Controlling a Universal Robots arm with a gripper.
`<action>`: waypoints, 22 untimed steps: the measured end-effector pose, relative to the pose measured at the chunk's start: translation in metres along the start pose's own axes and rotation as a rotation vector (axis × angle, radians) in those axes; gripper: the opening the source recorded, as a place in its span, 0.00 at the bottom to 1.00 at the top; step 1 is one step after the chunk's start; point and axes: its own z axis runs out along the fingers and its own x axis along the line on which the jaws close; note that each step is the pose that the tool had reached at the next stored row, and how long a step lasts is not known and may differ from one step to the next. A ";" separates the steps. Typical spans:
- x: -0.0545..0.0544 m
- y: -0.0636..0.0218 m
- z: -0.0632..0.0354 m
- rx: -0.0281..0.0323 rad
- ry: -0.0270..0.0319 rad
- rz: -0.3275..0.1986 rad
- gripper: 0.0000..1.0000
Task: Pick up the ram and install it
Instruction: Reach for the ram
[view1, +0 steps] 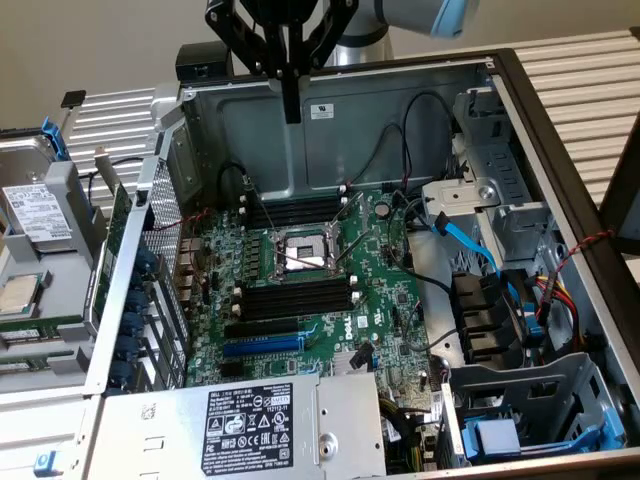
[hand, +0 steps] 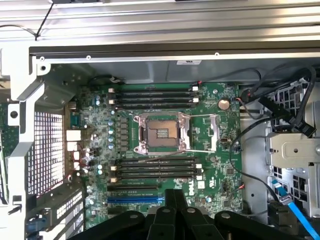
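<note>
Inspection from my place over the open case.

1. Tool (view1: 291, 112): black, jointed linkage narrowing to two flat fingers. The fingers are clenched together, pad to pad, with nothing between them. It hangs above the rear wall of the case (view1: 560, 190), clear of all parts. In the wrist view the tool (hand: 173, 196) shows as matte black links over the near edge of the motherboard.

2. Ram (view1: 112, 250): I take it to be one of the long, thin green strips lying in the grey tray outside the case, at the exterior view's left edge. It is well apart from the tool. I cannot make out its chips or label.

3. Case: open grey sheet-metal box with folded edges and a punched grille wall.

4. Motherboard (view1: 385, 300): green, flat, densely populated, lying on the case floor.

5. Slots (view1: 295, 297): two banks of long black channels with white end clips, one on each side of the socket (view1: 300, 252). Every channel is empty. The socket is a square, shiny steel frame with wire levers.

6. Blue slot (view1: 262, 345): long glossy plastic, parallel to the nearer bank, unoccupied.

7. Cables: black, red and a flat blue lead (view1: 470, 240), loose at the exterior view's right.
</note>
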 end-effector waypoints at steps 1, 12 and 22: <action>0.003 -0.0003 -0.0001 0.0000 0.0000 0.000 0.11; 0.050 -0.0059 -0.0012 0.0000 0.0000 0.000 0.11; 0.079 -0.0118 -0.0020 -0.0040 -0.0069 0.000 0.11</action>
